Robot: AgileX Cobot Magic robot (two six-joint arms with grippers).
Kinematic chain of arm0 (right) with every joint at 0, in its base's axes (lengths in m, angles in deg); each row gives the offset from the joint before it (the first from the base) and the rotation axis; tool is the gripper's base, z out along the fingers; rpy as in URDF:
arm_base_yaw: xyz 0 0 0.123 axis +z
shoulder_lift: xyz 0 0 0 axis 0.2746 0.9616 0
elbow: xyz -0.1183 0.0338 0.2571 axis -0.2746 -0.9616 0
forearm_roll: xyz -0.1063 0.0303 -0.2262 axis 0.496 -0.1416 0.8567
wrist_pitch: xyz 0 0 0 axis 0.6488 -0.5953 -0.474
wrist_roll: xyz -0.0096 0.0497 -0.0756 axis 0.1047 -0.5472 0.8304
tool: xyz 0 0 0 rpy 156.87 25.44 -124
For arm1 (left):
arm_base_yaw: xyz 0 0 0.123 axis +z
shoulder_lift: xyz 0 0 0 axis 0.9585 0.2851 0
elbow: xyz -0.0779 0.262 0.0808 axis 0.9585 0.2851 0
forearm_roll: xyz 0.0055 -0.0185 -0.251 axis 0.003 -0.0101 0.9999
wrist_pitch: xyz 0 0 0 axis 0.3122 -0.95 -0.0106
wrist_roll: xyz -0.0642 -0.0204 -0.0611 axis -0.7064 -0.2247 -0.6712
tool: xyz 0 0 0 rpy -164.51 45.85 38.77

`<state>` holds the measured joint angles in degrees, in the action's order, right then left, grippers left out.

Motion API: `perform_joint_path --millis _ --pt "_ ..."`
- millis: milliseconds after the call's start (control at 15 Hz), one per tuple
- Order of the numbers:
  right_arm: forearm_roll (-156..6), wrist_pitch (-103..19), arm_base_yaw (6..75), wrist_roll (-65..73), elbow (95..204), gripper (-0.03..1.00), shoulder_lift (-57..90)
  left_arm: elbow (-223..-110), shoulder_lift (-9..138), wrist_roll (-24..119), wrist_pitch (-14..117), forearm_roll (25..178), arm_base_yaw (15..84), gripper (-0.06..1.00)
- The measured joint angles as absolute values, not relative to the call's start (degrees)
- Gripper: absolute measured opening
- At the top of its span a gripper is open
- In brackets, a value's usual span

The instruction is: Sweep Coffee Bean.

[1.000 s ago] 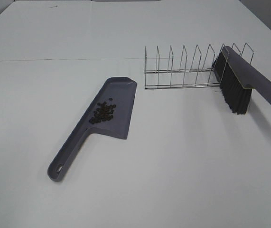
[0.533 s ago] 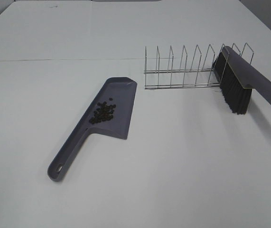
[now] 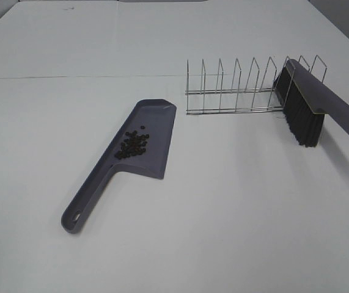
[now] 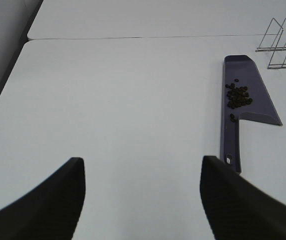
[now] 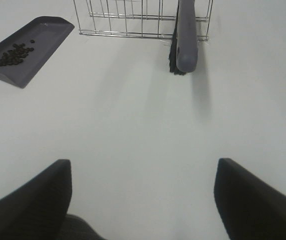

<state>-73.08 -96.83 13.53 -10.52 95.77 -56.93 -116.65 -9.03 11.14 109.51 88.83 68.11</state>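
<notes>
Coffee beans [image 3: 133, 144] lie in a loose cluster on the flat pan of a grey-purple dustpan [image 3: 154, 131], which rests on the white counter [image 3: 223, 213] with its long handle [image 3: 88, 198] pointing away from the wire rack [image 3: 241, 85]. Against the rack's far end from the dustpan, a brush [image 3: 312, 104] leans with its black bristles touching the counter. Neither arm reaches into the overhead view; the left gripper [image 4: 140, 200] and the right gripper [image 5: 143, 200] each hang with jaws spread wide and nothing between them, well apart from both tools. The beans look tiny, light and hard, likely to roll or scatter at a nudge, so they are better moved by tool than pinched directly. The dustpan appears stiff plastic and light, best taken by its handle and kept level so the beans do not slide off the open lip; the brush offers its own rigid handle, near the hanging hole.
</notes>
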Motion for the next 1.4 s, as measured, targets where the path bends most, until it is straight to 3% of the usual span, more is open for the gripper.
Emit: perform_joint_path --millis 400,867,1133,1400 --pt "-73.4 -96.8 15.1 -10.5 95.8 0.7 -56.9 -116.7 -9.0 11.4 109.5 89.5 68.1 0.79" --pt "-73.5 -96.8 15.1 -10.5 95.8 0.7 -56.9 -116.7 -9.0 12.2 109.5 90.1 68.2 0.8" --pt "-73.5 -96.8 15.1 -10.5 95.8 0.7 -56.9 -116.7 -9.1 12.6 109.5 90.0 73.4 0.8" --pt "-73.5 -96.8 15.1 -10.5 95.8 0.7 -56.9 -116.7 -9.1 12.6 109.5 89.8 73.5 0.8"
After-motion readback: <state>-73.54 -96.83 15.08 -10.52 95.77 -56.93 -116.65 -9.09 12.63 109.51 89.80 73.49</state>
